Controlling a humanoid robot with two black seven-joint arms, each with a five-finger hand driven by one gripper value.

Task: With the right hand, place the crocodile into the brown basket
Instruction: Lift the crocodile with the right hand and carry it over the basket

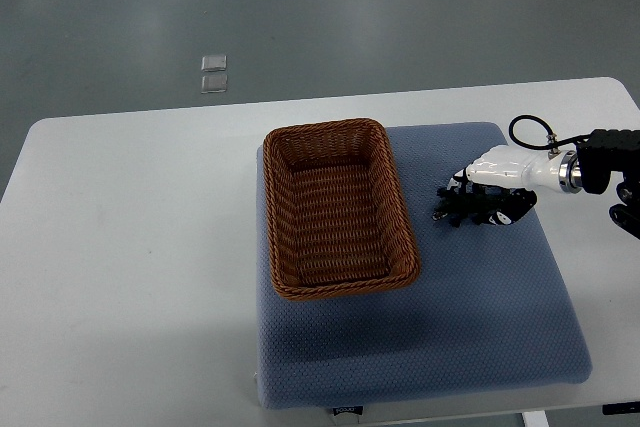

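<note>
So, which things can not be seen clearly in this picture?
- Crocodile: only a dark shape in the top view; partly under the right hand.
- Right hand's fingers: dark and tangled, so grasp unclear.
- Left arm: out of view.
- Two small clear items on the floor: too small to identify.
- Brown basket: inside appears empty.

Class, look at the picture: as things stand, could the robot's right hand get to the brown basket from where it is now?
Probably yes. The right hand sits over the blue cushion, beside the brown basket. Only bare cushion lies between them, and the basket's open top is unobstructed.
</note>
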